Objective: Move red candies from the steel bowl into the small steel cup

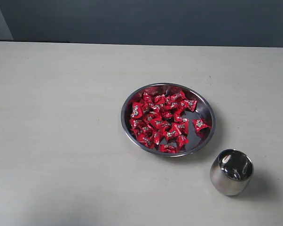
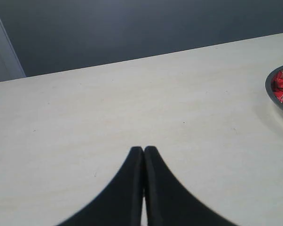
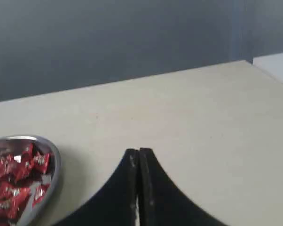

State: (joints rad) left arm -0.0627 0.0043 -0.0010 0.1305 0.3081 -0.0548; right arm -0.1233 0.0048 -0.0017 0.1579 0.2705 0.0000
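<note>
- Pale matte table [image 1: 61,117] carries everything.
- Left gripper [image 2: 144,149] and right gripper [image 3: 139,151]: only black tapering fingers show, pressed together on nothing. Neither appears in the exterior view.
- Steel bowl [image 1: 124,115]: wide, shallow, mirror-bright, right of centre. It is cropped in both wrist views.
- Small steel cup [image 1: 231,173]: rounded, polished, near the bowl but apart. Reflections make its inside unreadable.
- Red candies [image 1: 160,122]: crinkly wrappers, heaped in the bowl.

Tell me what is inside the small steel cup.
Only shiny reflections show inside the small steel cup; nothing red. The rim hides its near inner wall.

A pale beige table [image 1: 61,117] stands before a dark grey-blue wall [image 1: 146,21].
</note>
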